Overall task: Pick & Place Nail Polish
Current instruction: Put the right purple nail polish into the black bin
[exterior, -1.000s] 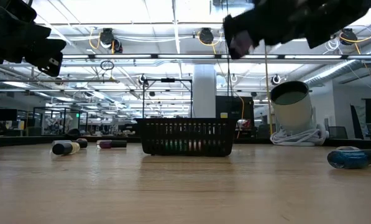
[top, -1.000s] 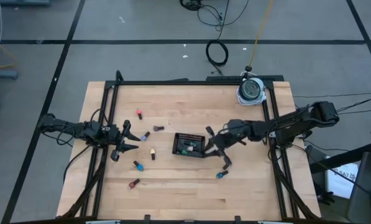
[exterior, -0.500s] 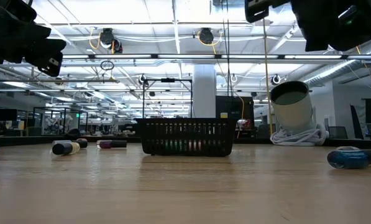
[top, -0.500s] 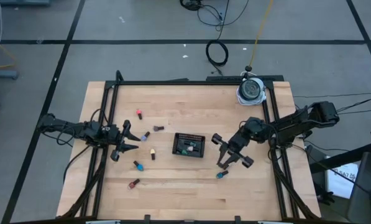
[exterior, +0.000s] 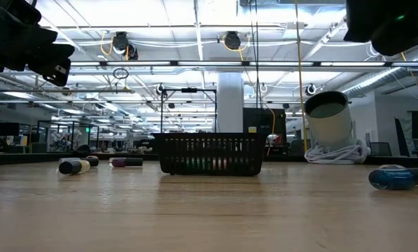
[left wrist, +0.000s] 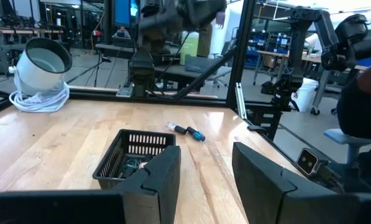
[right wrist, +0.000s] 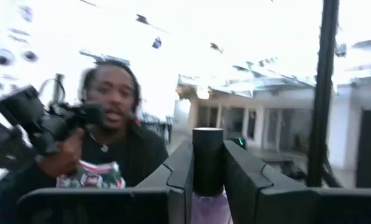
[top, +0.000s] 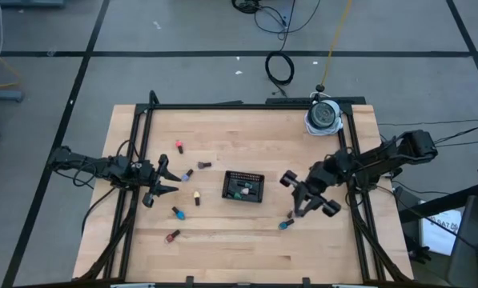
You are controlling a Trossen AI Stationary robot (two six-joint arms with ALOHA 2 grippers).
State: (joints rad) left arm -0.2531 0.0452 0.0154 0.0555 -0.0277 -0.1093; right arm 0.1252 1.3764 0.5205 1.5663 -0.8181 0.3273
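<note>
Right gripper (top: pixel 311 198) sits up off the wooden counter (top: pixel 222 240) just right of the black mesh basket (top: pixel 243 186), jaws clenched on a small purple nail polish bottle with a dark cap (right wrist: pixel 207 162). Looks like the carry step; next it needs to swing over the basket and let go. Left gripper (top: pixel 163 183) idles well left of it, jaws parted, nothing in them.

Left arm reaching in from the table's left edge, lying low and nearly straight. Left gripper (top: pixel 165 182) hanging above the left part of the table, fingers (left wrist: pixel 162 176) standing apart, gripping nothing. Right arm coming in from the right edge, bending at the elbow. Right gripper (top: pixel 312 200) hanging over the right part of the table, fingers (right wrist: pixel 182 165) pressing on both sides of a bottle (right wrist: pixel 207 163).
</note>
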